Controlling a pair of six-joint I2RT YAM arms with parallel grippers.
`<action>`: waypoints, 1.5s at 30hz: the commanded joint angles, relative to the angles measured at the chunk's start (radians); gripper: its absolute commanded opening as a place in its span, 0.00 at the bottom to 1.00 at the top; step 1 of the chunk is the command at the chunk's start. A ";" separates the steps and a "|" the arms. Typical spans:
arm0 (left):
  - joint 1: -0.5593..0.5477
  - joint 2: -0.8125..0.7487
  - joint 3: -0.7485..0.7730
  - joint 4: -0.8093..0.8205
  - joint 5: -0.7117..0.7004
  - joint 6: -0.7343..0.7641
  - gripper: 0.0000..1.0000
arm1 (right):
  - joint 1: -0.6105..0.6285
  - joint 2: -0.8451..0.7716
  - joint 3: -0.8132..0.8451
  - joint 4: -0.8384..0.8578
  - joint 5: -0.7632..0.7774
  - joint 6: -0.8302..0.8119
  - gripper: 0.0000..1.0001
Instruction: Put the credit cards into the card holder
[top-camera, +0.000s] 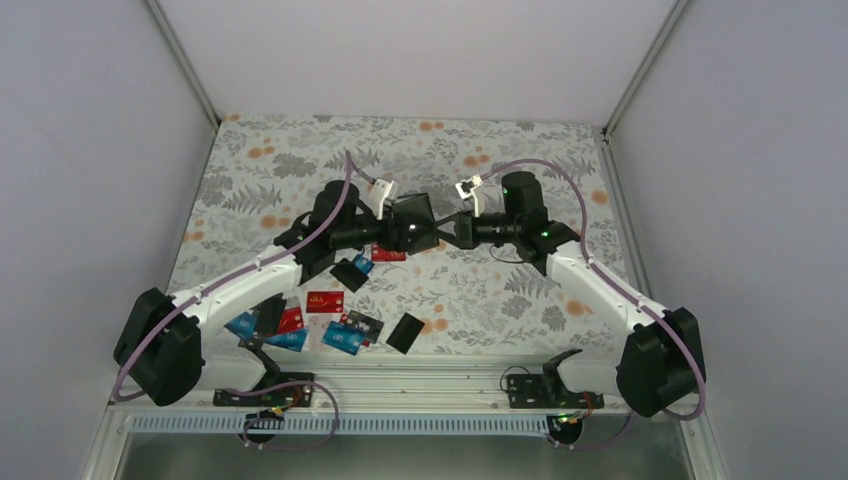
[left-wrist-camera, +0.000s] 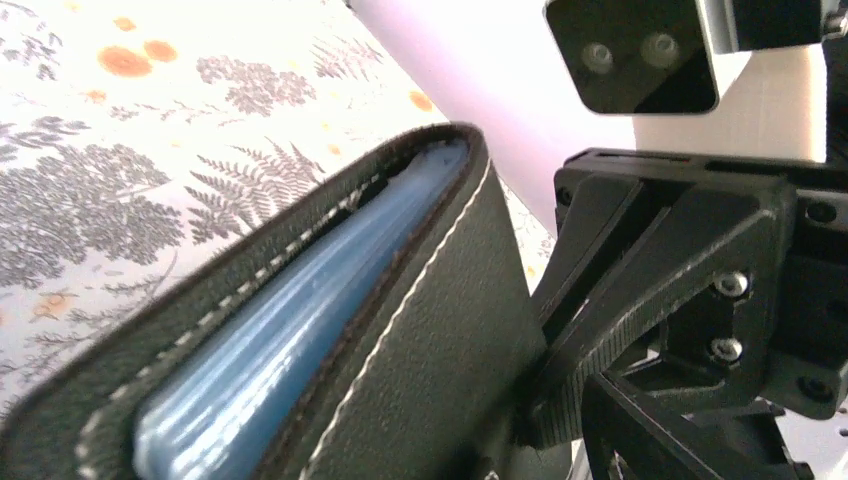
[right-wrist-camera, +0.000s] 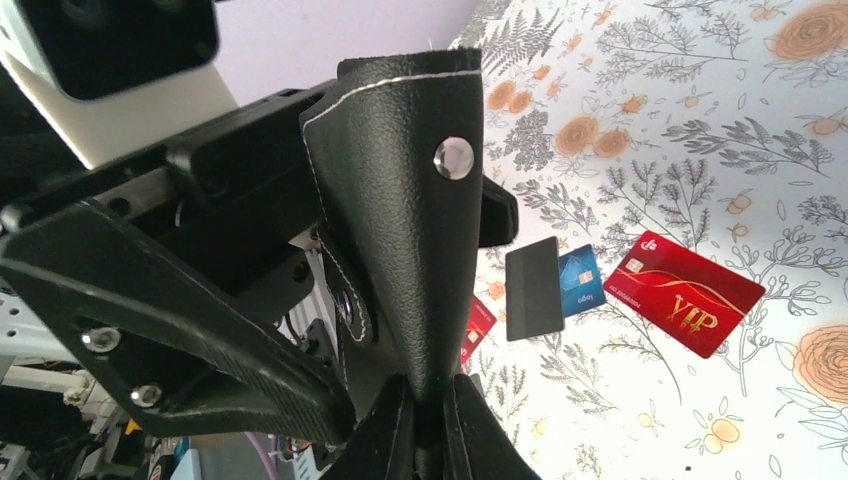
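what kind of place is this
Probably a lab robot test cell: plain white walls box in a floral-clothed table, and the left arm and right arm are bolted to a rail at its near edge.

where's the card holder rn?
Top view: the card holder is up over mid-table, between the left gripper and the right gripper, which pinches its edge. The loose credit cards lie nearer the left arm's base.

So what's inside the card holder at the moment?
In the left wrist view, the card holder shows only grey-blue plastic sleeves between its black covers. No card edge is visible; anything deeper in the pockets is covered.
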 joint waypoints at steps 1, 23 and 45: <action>0.007 -0.016 0.046 -0.048 -0.064 0.026 0.75 | 0.014 0.016 0.047 0.021 0.019 0.014 0.04; 0.130 -0.079 -0.038 0.081 0.155 0.027 0.47 | 0.064 0.037 0.072 0.037 0.046 0.022 0.04; 0.187 -0.069 0.135 -0.118 0.517 0.079 0.03 | 0.047 -0.007 0.039 0.050 -0.126 -0.159 0.86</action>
